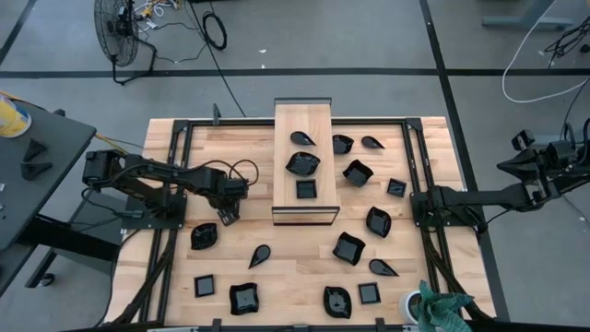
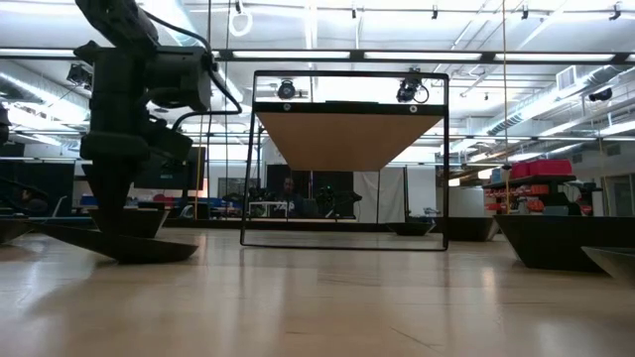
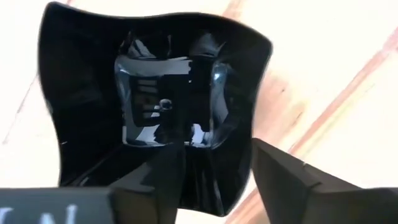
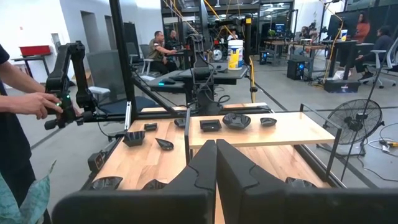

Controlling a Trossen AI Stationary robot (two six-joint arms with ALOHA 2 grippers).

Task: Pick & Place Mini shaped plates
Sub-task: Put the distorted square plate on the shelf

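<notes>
Just left of the wooden board (image 1: 303, 162), the left gripper (image 1: 226, 214) is straddling the rim of a wavy-edged black plate (image 3: 155, 106) with fingers parted, not yet clamped; glossy, stiff and probably slippery, it is best pinched at its thin rim, while the right gripper (image 4: 216, 163) is waiting closed, far right of the board

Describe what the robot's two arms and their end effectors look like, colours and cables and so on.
Both arms are dark, nearly black, built of jointed segments. The left arm carries a black cable looping over its wrist near the left end effector. The right arm is a slim dark boom. The right end effector has two matte black, angular fingers with stepped inner edges. A white marking shows on the left wrist housing.
</notes>
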